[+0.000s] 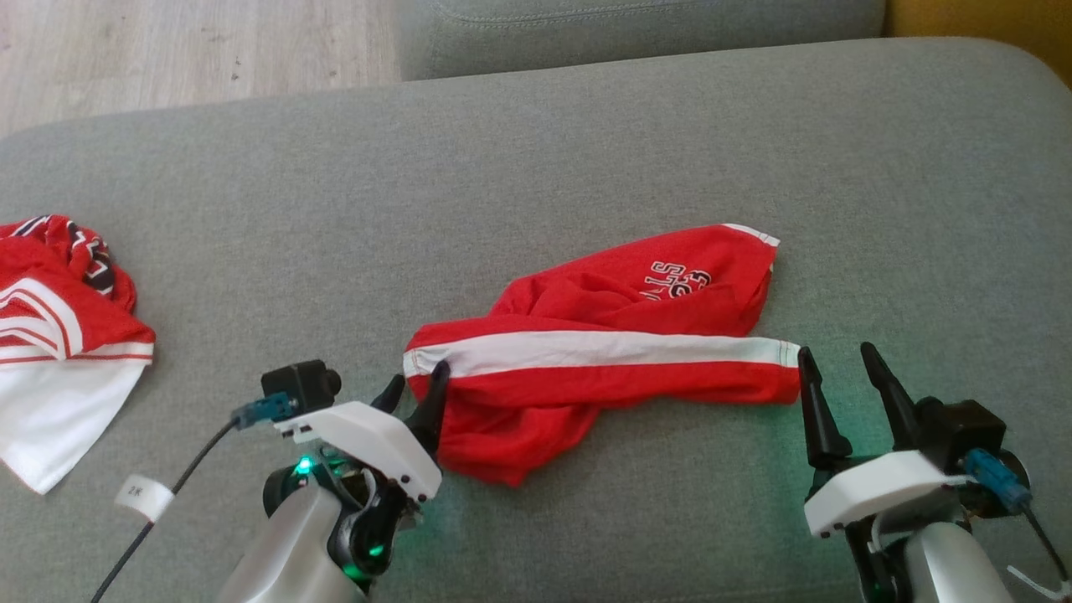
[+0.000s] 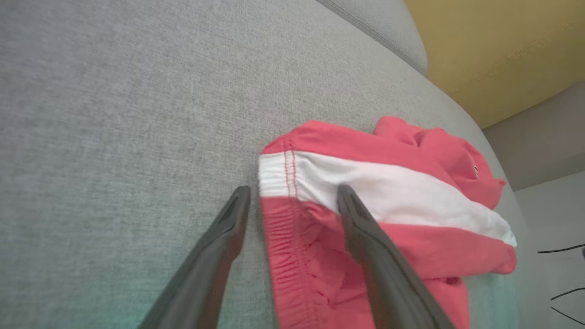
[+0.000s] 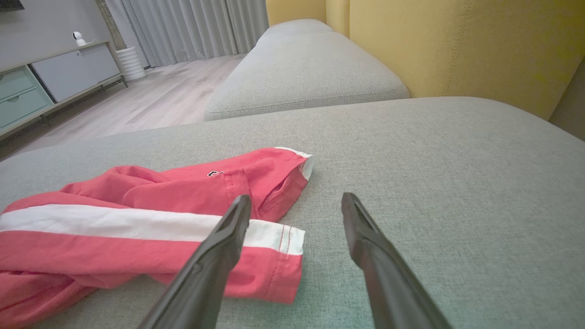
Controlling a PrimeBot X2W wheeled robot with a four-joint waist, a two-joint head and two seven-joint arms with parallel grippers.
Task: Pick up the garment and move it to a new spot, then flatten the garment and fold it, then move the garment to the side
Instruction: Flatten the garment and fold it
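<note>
The garment [image 1: 603, 368] is a pair of red shorts with a white side stripe, lying crumpled in the middle of the grey sofa cushion [image 1: 586, 151]. My left gripper [image 1: 417, 377] stands open at its left end. In the left wrist view the gripper [image 2: 292, 189] straddles the elastic waistband corner of the garment [image 2: 388, 201], one finger over the bare cushion, the other over the red cloth. My right gripper [image 1: 836, 352] is open at the right hem. In the right wrist view its [image 3: 296, 197] left finger overlaps the hem of the garment [image 3: 137, 219], and the right finger is over bare cushion.
Another red and white garment [image 1: 59, 335] lies bunched at the cushion's left edge. A second grey cushion [image 1: 636, 33] adjoins at the back, with wooden floor [image 1: 167, 50] beyond. A yellow backrest [image 3: 457, 45] rises on the right side.
</note>
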